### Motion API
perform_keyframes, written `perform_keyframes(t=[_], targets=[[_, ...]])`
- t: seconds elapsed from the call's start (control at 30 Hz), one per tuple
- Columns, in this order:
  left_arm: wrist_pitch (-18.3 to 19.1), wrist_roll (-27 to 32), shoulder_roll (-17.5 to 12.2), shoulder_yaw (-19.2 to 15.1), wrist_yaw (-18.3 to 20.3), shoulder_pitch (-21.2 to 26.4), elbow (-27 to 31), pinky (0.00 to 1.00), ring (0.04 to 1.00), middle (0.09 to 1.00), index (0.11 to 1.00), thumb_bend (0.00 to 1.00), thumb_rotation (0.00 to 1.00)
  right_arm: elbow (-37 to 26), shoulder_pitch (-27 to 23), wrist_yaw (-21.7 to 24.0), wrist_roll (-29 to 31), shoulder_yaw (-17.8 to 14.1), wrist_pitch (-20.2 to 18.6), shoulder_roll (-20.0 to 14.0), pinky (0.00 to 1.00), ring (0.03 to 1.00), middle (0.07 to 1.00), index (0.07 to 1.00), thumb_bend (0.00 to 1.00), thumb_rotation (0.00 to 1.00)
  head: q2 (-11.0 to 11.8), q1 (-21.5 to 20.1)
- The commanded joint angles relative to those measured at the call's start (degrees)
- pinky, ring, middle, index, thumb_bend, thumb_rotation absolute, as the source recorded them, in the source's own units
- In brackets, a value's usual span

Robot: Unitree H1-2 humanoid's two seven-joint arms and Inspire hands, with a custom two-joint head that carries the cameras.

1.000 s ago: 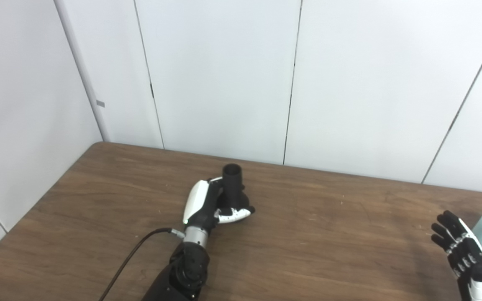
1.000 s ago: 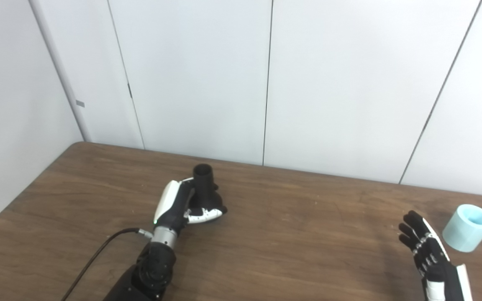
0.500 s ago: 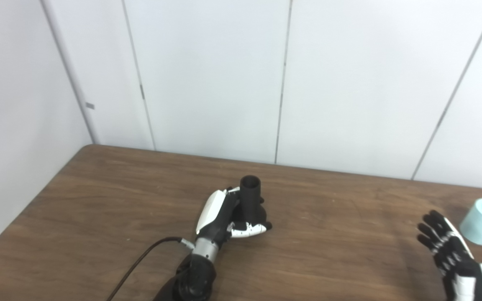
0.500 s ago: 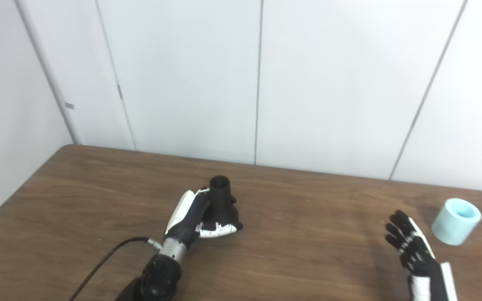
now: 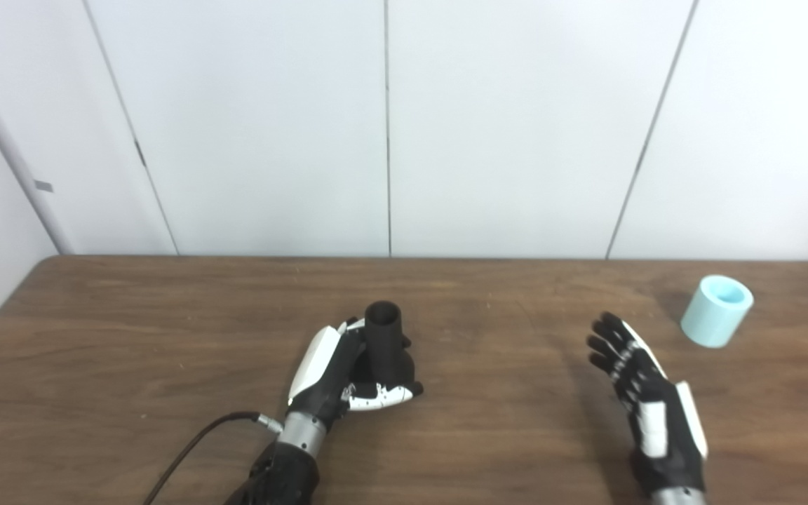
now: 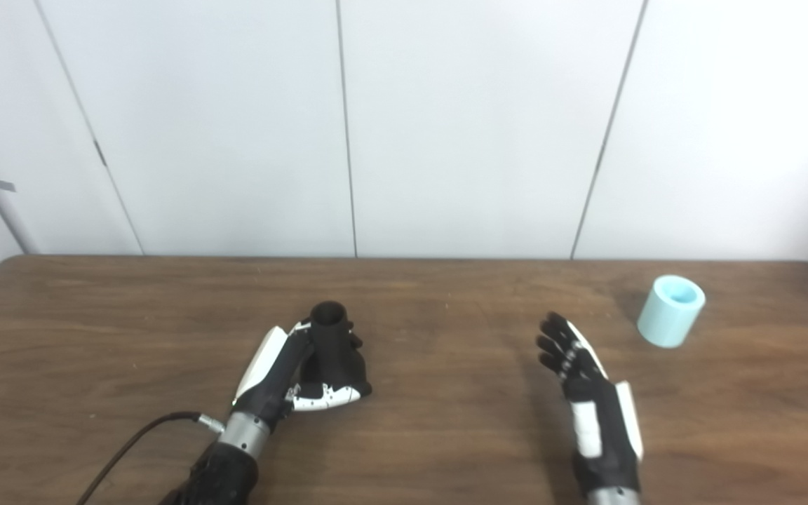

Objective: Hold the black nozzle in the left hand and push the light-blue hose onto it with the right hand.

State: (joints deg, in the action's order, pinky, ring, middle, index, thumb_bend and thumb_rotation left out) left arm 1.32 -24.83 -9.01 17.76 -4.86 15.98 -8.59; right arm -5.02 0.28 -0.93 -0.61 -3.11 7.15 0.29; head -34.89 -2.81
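The black nozzle (image 5: 384,341) stands upright near the table's middle, its round mouth pointing up. My left hand (image 5: 337,372) is shut on its lower part, thumb across the front. The light-blue hose (image 5: 717,311), a short open cylinder, stands on the table at the far right, tilted a little. My right hand (image 5: 639,379) is open above the table, fingers spread and pointing away from me. It hovers left of and nearer than the hose, well apart from it.
The brown wooden table (image 5: 130,330) spans the view, its back edge against white wall panels (image 5: 271,126). A black cable (image 5: 193,449) runs from my left wrist down to the picture's bottom edge.
The camera has turned to the right, shifting the whole picture left. My right hand has come further into view and stays open. The left hand still holds the nozzle.
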Motion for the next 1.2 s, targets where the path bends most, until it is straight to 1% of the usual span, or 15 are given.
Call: perform_keyframes(t=[0.0, 0.03, 0.1, 0.17, 0.2, 0.23, 0.27, 0.3, 0.4, 0.53, 0.7, 0.73, 0.87, 1.0, 1.17], targets=[[0.5, -1.3, -0.3, 0.8, 2.1, -1.0, 1.0, 1.0, 0.891, 0.782, 0.488, 0.51, 0.07, -0.4, 0.6, -0.8, -0.6, 0.5, -0.3, 0.7, 0.85, 0.865, 0.88, 0.883, 0.67, 1.0, -0.9, -0.7], [0.6, -1.3, -0.3, 0.8, 2.3, -1.1, 1.2, 1.0, 0.891, 0.782, 0.488, 0.51, 0.07, -0.6, 0.6, -0.8, -0.7, 0.5, -0.5, 0.8, 0.85, 0.866, 0.881, 0.885, 0.67, 1.0, -0.9, -0.7], [0.6, -1.3, -0.3, 1.0, 3.1, -1.3, 2.0, 1.0, 0.89, 0.781, 0.488, 0.51, 0.07, -1.2, 0.4, -1.2, -1.1, 0.6, -1.3, 1.1, 0.85, 0.866, 0.882, 0.886, 0.67, 1.0, -2.4, -1.6], [0.5, -1.3, -0.4, 1.1, 3.7, -1.5, 2.6, 1.0, 0.889, 0.781, 0.488, 0.51, 0.07, -1.7, 0.2, -1.5, -1.3, 0.7, -1.9, 1.3, 0.85, 0.864, 0.881, 0.883, 0.68, 1.0, -2.4, -1.6], [0.7, -1.0, -0.6, 1.0, 4.3, -1.4, 3.2, 1.0, 0.888, 0.781, 0.488, 0.51, 0.07, -2.0, 0.0, -1.7, -1.5, 0.7, -2.6, 1.4, 0.85, 0.864, 0.88, 0.883, 0.68, 1.0, -3.5, -1.9], [0.9, -0.8, -0.7, 0.8, 4.8, -1.3, 3.6, 1.0, 0.888, 0.781, 0.488, 0.51, 0.07, -2.4, -0.2, -1.9, -1.7, 0.7, -3.2, 1.5, 0.85, 0.859, 0.876, 0.881, 0.69, 1.0, -3.7, -1.9], [1.1, -0.6, -0.7, 0.7, 5.2, -1.3, 4.2, 1.0, 0.887, 0.78, 0.488, 0.51, 0.07, -2.7, -0.4, -2.0, -1.8, 0.7, -3.9, 1.6, 0.84, 0.857, 0.873, 0.881, 0.69, 1.0, -4.4, -2.0], [1.3, -0.6, -0.6, 0.6, 5.5, -1.4, 4.7, 1.0, 0.886, 0.78, 0.488, 0.51, 0.07, -2.9, -0.5, -2.1, -1.9, 0.7, -4.3, 1.6, 0.84, 0.856, 0.872, 0.881, 0.69, 1.0, -4.4, -2.0], [1.7, -0.8, 0.3, 0.6, 5.9, -2.1, 5.6, 1.0, 0.884, 0.779, 0.487, 0.51, 0.07, -3.9, -0.8, -2.2, -2.1, 0.8, -5.5, 1.5, 0.84, 0.854, 0.871, 0.881, 0.71, 1.0, -5.3, -1.6], [2.5, -1.0, 1.4, 0.6, 6.1, -3.0, 6.9, 1.0, 0.884, 0.778, 0.487, 0.51, 0.07, -4.3, -0.9, -1.9, -1.8, 0.7, -6.2, 0.8, 0.84, 0.857, 0.875, 0.882, 0.71, 1.0, -6.2, -1.0], [3.6, -1.4, 3.2, 0.8, 5.8, -4.6, 8.1, 1.0, 0.882, 0.771, 0.488, 0.51, 0.07, -4.6, -1.2, -1.8, -1.3, 0.2, -6.9, 0.2, 0.83, 0.853, 0.876, 0.877, 0.72, 1.0, -6.8, 0.3], [3.8, -1.5, 3.6, 0.9, 5.8, -4.9, 8.4, 1.0, 0.879, 0.77, 0.488, 0.51, 0.07, -4.6, -1.3, -1.7, -1.0, 0.1, -6.9, 0.0, 0.83, 0.853, 0.876, 0.875, 0.72, 1.0, -6.9, 1.2], [4.3, -1.3, 4.7, 0.9, 5.9, -6.1, 8.8, 1.0, 0.868, 0.77, 0.488, 0.51, 0.07, -4.6, -1.4, -1.3, -0.1, -0.2, -6.8, -0.7, 0.84, 0.86, 0.881, 0.871, 0.72, 1.0, -7.0, 2.4], [4.4, -0.6, 5.6, 0.5, 6.1, -7.3, 9.3, 1.0, 0.868, 0.773, 0.487, 0.51, 0.07, -3.9, -1.6, -1.2, 0.6, -0.3, -6.1, -1.1, 0.84, 0.865, 0.882, 0.874, 0.71, 1.0, -6.8, 2.4], [4.2, -1.4, 6.5, 1.2, 6.0, -8.9, 9.9, 1.0, 0.87, 0.775, 0.487, 0.51, 0.07, -3.7, -1.6, -1.2, 1.1, -0.2, -5.8, -1.2, 0.85, 0.865, 0.882, 0.875, 0.71, 1.0, -7.0, 2.5]])
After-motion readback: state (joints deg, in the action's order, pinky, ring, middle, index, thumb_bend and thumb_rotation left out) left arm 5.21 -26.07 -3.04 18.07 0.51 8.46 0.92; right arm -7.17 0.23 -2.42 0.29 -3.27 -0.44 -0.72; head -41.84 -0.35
